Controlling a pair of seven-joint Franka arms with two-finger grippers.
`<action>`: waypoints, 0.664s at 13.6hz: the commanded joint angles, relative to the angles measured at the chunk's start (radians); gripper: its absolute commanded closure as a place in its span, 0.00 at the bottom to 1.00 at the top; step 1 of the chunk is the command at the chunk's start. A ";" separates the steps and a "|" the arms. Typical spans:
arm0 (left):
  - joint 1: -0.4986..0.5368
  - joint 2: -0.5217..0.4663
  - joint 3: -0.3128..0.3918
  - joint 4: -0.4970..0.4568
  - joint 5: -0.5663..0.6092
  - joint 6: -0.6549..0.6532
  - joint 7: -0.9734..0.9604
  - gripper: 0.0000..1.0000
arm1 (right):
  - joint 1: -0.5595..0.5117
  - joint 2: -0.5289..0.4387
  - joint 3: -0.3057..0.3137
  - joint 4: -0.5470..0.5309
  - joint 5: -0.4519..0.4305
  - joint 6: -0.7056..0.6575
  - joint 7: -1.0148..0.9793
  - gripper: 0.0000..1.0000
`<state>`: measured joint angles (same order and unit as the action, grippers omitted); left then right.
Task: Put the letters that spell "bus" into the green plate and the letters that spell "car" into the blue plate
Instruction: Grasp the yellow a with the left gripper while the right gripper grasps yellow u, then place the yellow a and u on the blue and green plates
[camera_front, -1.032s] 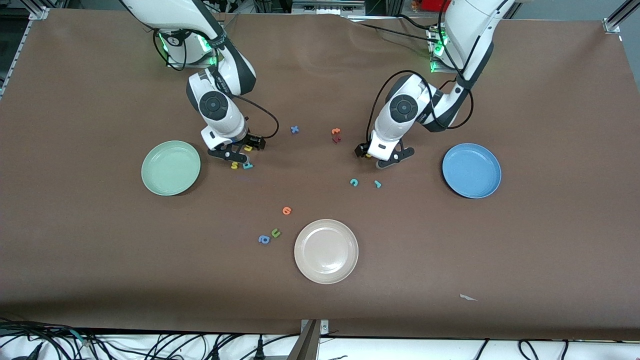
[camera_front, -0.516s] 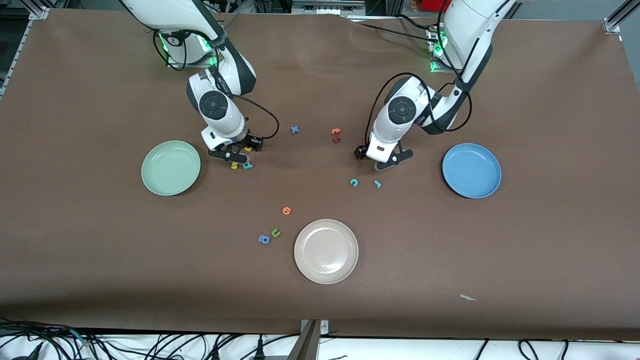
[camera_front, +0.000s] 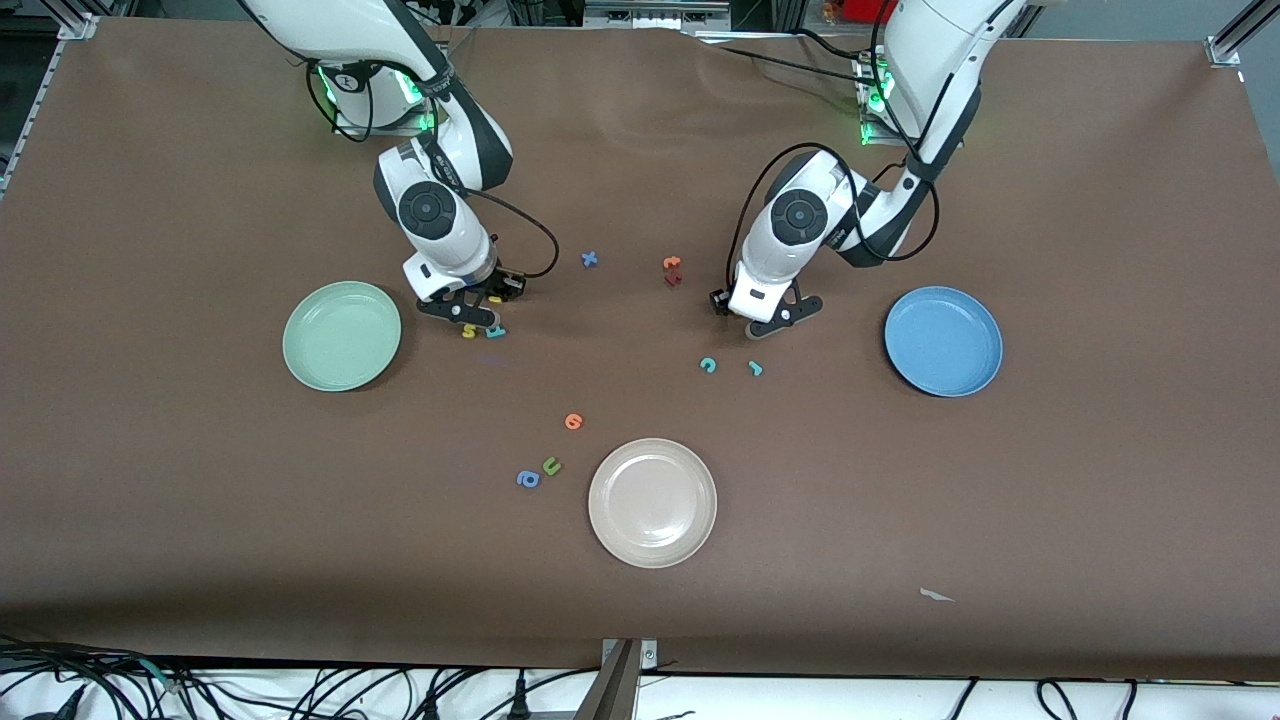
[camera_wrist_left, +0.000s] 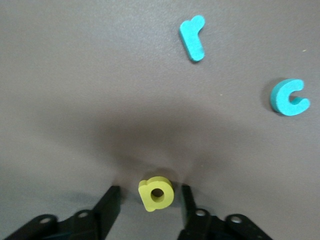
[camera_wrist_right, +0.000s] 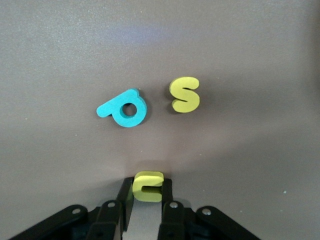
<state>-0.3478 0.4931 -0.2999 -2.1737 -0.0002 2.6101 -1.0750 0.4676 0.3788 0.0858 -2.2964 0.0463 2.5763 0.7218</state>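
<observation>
Jaws of the right gripper (camera_wrist_right: 147, 197) pinch the yellow u (camera_wrist_right: 148, 186); left gripper (camera_wrist_left: 150, 200) jaws flank the yellow a (camera_wrist_left: 156, 193), gaps showing.

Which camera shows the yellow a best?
The left wrist view: the yellow a sits big and clear between the left gripper fingers, which don't touch it. In the front view that gripper hides it. The right wrist view doesn't show it.

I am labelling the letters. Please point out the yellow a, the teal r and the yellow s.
yellow a (camera_wrist_left: 156, 193): left wrist view, on its round body.
teal r (camera_wrist_left: 193, 41): left wrist view, on its stem.
yellow s (camera_wrist_right: 185, 94): right wrist view, on its middle curve.
</observation>
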 joint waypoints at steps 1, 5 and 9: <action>-0.014 0.012 0.011 0.012 0.037 -0.008 -0.034 0.54 | -0.003 -0.046 0.003 -0.008 -0.002 -0.031 -0.018 0.94; -0.014 0.012 0.012 0.014 0.039 -0.007 -0.034 0.61 | -0.004 -0.165 -0.069 0.076 0.001 -0.351 -0.072 0.94; -0.014 0.018 0.013 0.014 0.039 -0.007 -0.032 0.66 | -0.004 -0.219 -0.255 0.135 0.004 -0.539 -0.357 0.94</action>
<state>-0.3490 0.4919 -0.2998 -2.1695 -0.0002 2.6080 -1.0789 0.4628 0.1796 -0.0915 -2.1638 0.0463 2.0856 0.4952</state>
